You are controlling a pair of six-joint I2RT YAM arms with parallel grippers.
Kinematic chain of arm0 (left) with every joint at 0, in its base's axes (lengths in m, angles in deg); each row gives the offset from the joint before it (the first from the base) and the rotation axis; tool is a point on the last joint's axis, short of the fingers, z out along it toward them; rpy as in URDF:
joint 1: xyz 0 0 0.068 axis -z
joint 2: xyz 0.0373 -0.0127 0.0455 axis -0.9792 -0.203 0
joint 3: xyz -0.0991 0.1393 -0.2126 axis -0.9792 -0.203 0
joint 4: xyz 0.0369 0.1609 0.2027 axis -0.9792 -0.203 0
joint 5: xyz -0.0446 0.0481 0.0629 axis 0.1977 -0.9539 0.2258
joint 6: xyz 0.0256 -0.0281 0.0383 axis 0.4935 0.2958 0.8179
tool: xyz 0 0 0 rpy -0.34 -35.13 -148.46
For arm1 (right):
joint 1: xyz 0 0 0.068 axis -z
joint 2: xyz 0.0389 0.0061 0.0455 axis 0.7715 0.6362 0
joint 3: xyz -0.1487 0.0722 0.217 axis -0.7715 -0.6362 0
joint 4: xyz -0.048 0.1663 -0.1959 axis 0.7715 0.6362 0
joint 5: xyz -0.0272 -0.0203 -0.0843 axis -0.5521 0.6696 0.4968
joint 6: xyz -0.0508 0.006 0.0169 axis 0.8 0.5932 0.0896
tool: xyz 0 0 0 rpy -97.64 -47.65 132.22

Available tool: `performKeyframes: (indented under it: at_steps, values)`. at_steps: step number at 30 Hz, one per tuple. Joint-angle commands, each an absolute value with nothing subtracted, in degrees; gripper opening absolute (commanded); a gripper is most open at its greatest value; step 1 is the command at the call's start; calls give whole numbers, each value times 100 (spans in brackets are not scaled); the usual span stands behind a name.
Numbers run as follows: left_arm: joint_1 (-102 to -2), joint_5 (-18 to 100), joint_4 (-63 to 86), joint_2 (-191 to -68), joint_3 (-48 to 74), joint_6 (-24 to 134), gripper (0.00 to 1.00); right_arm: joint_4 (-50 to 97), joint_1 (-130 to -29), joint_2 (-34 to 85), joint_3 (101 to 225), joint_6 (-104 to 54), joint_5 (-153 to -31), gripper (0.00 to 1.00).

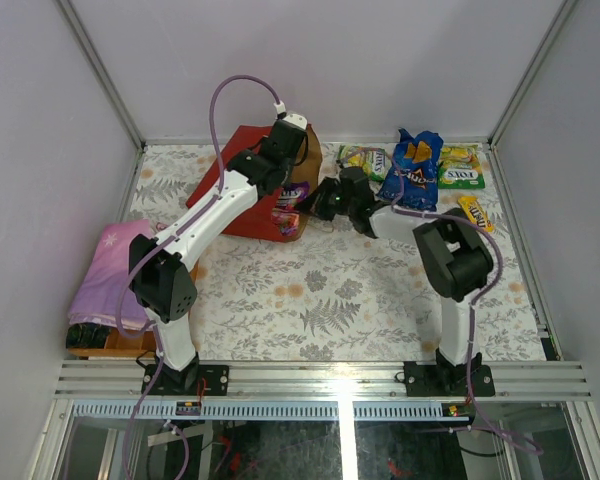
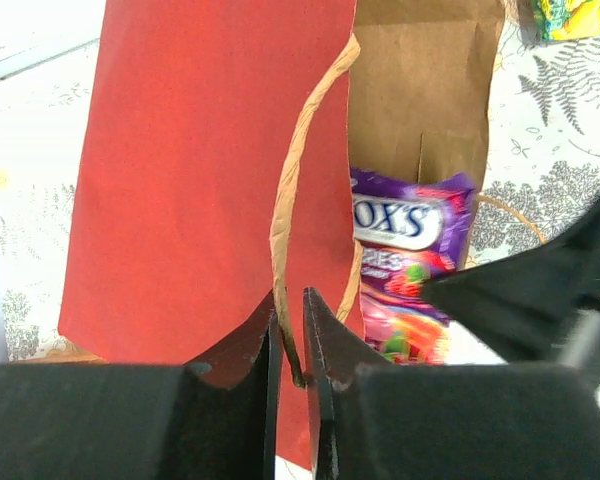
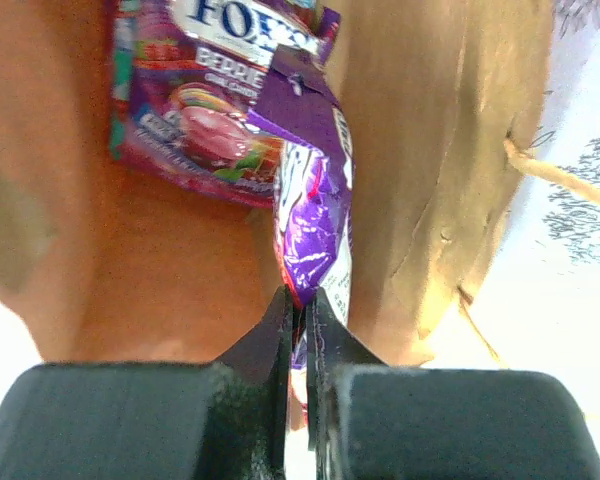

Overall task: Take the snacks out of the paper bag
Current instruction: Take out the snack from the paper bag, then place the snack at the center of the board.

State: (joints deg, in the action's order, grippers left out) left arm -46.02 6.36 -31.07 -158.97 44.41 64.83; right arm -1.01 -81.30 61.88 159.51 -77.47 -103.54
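Note:
The red paper bag (image 1: 242, 190) lies on its side at the back of the table, mouth facing right. My left gripper (image 2: 292, 335) is shut on its thin string handle (image 2: 285, 200), above the bag's red side (image 2: 200, 170). My right gripper (image 3: 302, 300) is at the bag's mouth, shut on the edge of a glossy purple packet (image 3: 315, 215). Behind it a purple-pink Fox's candy pack (image 3: 195, 100) lies on the brown inside (image 3: 450, 150). The packet in my right gripper also shows in the left wrist view, at the mouth.
Right of the bag on the table lie green-yellow packets (image 1: 365, 160), a blue chip bag (image 1: 418, 165), a green candy pack (image 1: 461, 172) and a yellow bar (image 1: 475, 212). A folded purple cloth (image 1: 110, 270) rests on a wooden tray (image 1: 98, 348) at the left edge.

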Motion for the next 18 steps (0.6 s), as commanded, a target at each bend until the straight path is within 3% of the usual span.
performKeyframes:
  at_steps: [1, 10, 18]
  values:
    - [-4585, 438, -2958, -15740, 4366, 6581, 12, -288, -7457, 5262, 15523, -7128, -11513, 0]
    - [-4583, 366, -2950, -15843, 4363, 6597, 12, 907, -6617, 3656, 14653, -6124, -12277, 0]
    - [-4586, 427, -2930, -15870, 4337, 6591, 12, 1417, -5287, 2300, 13153, -6585, -11636, 0]
